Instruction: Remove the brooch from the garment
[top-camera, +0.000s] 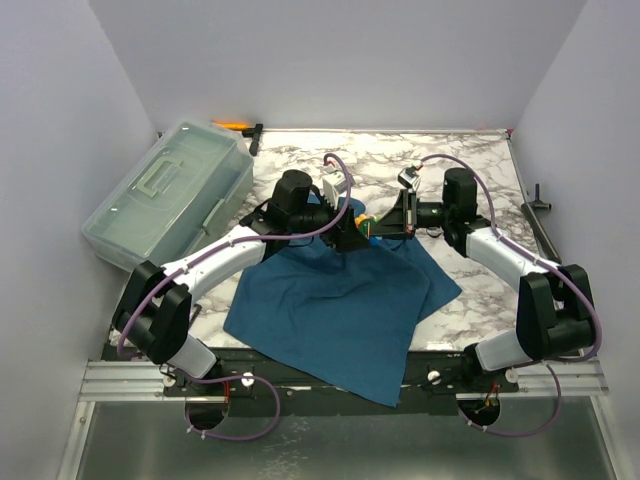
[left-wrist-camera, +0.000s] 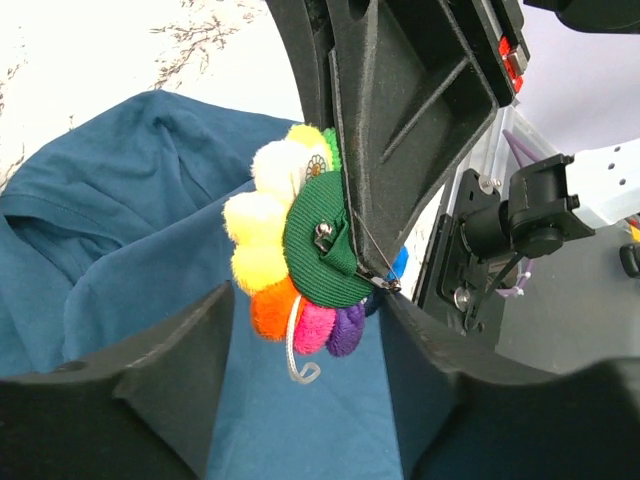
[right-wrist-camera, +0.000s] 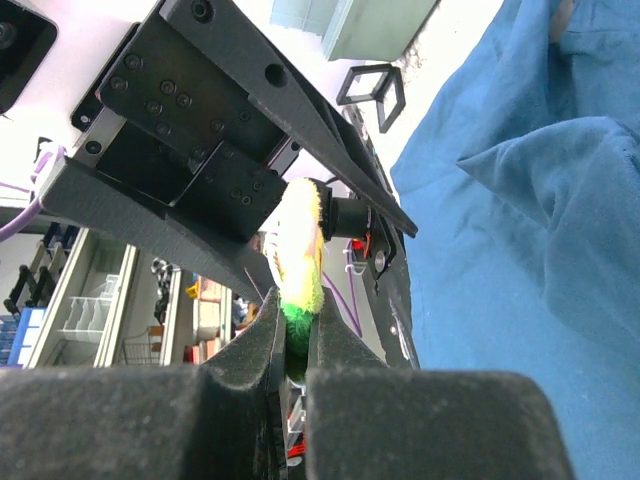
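The brooch (left-wrist-camera: 300, 250), a fluffy flower with yellow, orange, pink and purple petals and a green backing with a metal pin, hangs above the garment (left-wrist-camera: 120, 200). My right gripper (right-wrist-camera: 297, 305) is shut on the brooch's (right-wrist-camera: 298, 250) green edge. My left gripper (left-wrist-camera: 308, 300) is open, with the brooch's lower petals between its fingertips. Its right finger lies close to the pin clasp, and its left finger stands apart from the orange petal. From above, both grippers meet over the teal garment's (top-camera: 340, 300) far edge at the brooch (top-camera: 368, 224).
A clear plastic box (top-camera: 170, 190) sits at the left of the marble table. An orange-handled tool (top-camera: 235, 125) lies behind it by the back wall. A black fixture (top-camera: 540, 200) stands at the table's right edge.
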